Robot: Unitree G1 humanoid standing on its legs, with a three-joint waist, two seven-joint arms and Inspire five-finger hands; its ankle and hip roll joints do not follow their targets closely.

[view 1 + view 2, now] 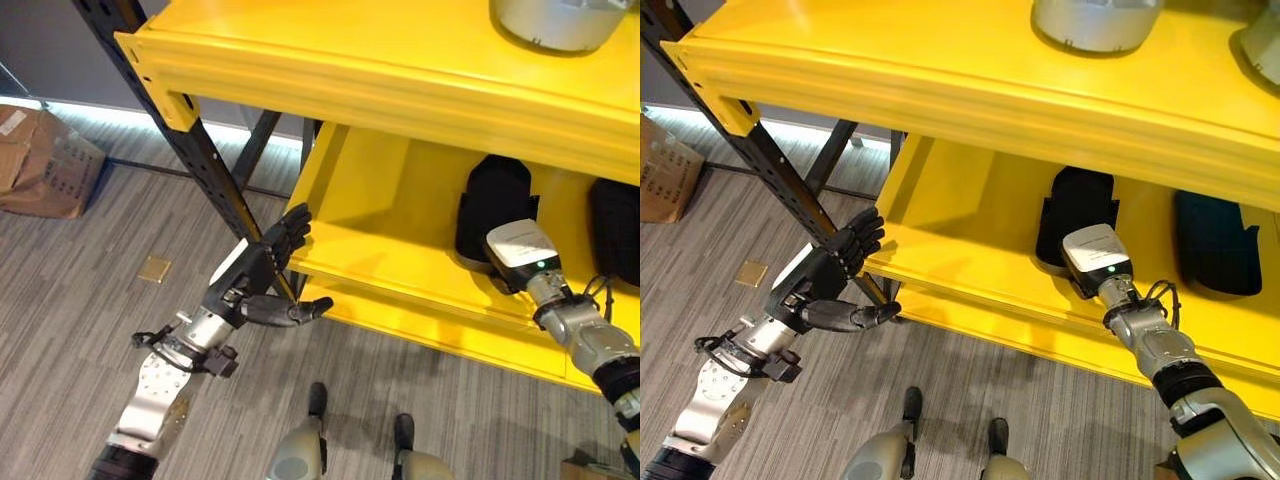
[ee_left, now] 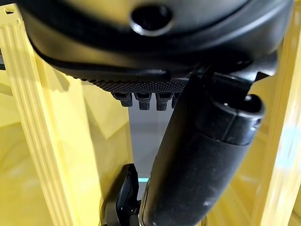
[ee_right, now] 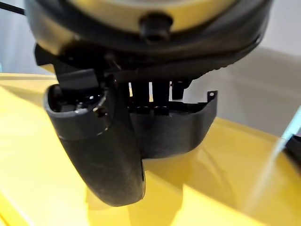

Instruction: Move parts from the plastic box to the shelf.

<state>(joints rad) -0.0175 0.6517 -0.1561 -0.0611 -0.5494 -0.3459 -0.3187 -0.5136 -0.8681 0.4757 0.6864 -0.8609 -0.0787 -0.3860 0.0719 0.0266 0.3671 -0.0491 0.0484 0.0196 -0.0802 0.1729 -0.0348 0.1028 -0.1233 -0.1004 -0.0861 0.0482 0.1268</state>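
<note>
Grey striped carpet runs under a yellow shelf (image 1: 400, 210) on a dark perforated upright (image 1: 200, 150); a cardboard box (image 1: 40, 160) sits on the floor well to the left of the left robot hand (image 1: 265, 265), which hangs by the shelf's corner with fingers straight and apart, holding nothing; the right robot hand (image 3: 103, 141) reaches into the lower level, its fingers opening on a black part (image 3: 169, 127) that rests on the shelf floor; a second black part (image 1: 1215, 240) lies further right of it. Risk, as I judge it: letting go unevenly could tip the part toward the front lip, or the wrist could nudge it on withdrawal. Grey round containers (image 1: 1095, 20) stand on the top level, contents hidden.
</note>
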